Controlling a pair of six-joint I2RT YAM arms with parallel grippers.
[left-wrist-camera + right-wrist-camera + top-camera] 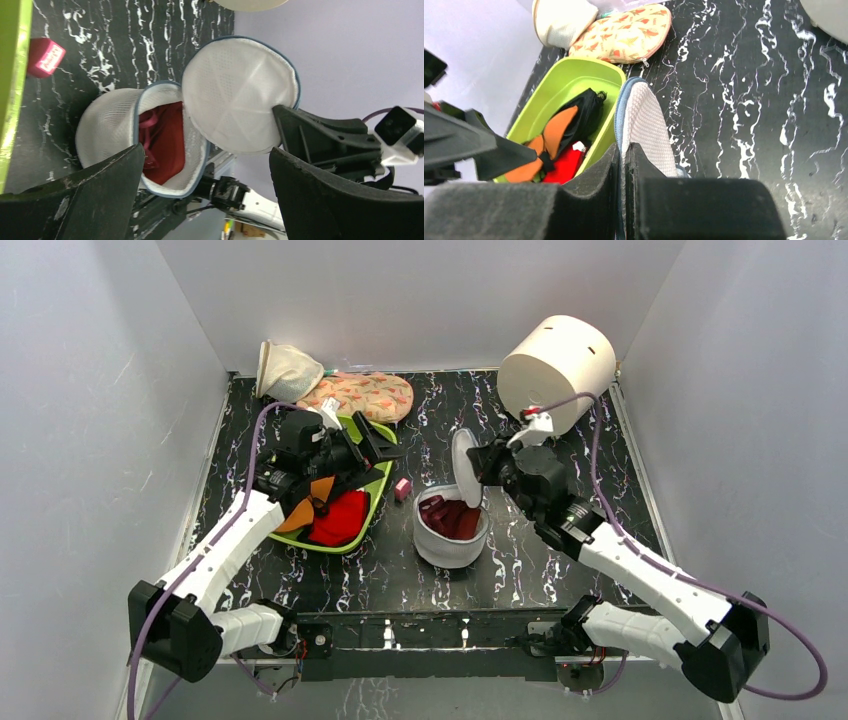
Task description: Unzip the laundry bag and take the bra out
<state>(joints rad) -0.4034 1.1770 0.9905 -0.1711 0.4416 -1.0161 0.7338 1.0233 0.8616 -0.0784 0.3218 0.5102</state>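
R gripper (480, 472) holds laundry bag (450, 540) lid up
Bag mid-table, red bra (450, 515) inside; R arm stretched left, pinching lid edge. L gripper (385, 445) wide, over green tray (378, 495), pointing right.

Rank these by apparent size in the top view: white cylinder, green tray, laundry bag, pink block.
1. white cylinder and green tray: they look alike, and the left arm hides part of the tray, so no ranking.
2. laundry bag
3. pink block
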